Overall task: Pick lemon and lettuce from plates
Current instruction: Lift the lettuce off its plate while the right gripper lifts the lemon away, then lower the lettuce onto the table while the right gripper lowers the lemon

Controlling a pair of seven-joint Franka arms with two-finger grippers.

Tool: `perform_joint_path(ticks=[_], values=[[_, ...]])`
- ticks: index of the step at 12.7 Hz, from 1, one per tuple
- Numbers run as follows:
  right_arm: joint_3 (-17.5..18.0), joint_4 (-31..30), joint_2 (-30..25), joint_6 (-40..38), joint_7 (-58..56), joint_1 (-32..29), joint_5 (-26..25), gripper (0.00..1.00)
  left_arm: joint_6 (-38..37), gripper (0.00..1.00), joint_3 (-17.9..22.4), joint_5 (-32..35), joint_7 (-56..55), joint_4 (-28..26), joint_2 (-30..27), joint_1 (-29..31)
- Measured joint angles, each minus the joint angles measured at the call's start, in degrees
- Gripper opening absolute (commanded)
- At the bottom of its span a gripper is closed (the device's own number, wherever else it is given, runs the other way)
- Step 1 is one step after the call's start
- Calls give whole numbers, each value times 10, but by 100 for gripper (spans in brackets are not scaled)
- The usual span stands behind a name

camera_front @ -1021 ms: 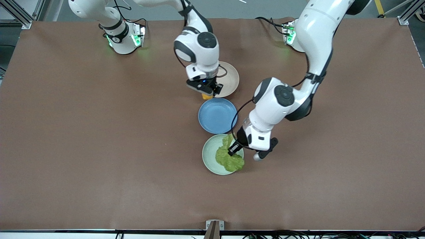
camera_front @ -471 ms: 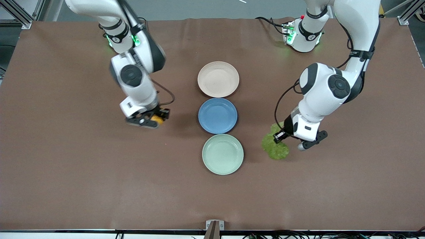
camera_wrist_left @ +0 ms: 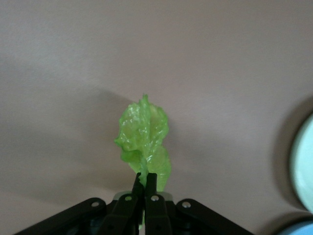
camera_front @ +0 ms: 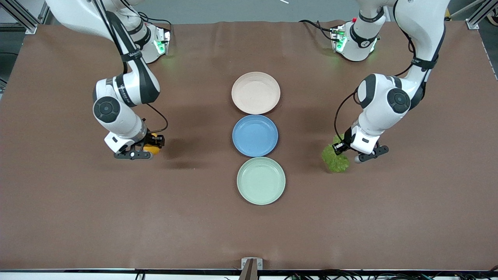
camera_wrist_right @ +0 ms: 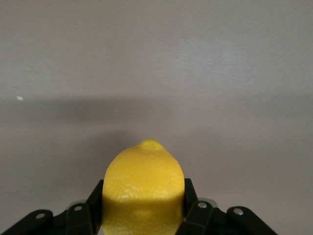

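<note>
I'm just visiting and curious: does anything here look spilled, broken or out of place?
Nothing stands out. The three plates sit bare in a neat row. The right gripper is shut on the lemon and the left gripper is shut on the lettuce, each over bare table at its own arm's end.

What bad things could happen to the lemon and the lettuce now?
The left gripper pinches only a middle bit of the lettuce, so the floppy leaf might slip out or tear over the bare table. The right gripper squeezes the round lemon by its sides; if let go too high, it could roll away.
</note>
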Motion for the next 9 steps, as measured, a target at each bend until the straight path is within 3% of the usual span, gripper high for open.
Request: perform_joint_path(ticks=[8, 9], values=[[2, -34, 50, 108, -202, -99, 0, 0, 14, 4, -4, 0, 163, -51, 4, 69], [3, -34, 62, 120, -209, -102, 0, 0, 14, 10, -4, 0, 182, -52, 7, 75]])
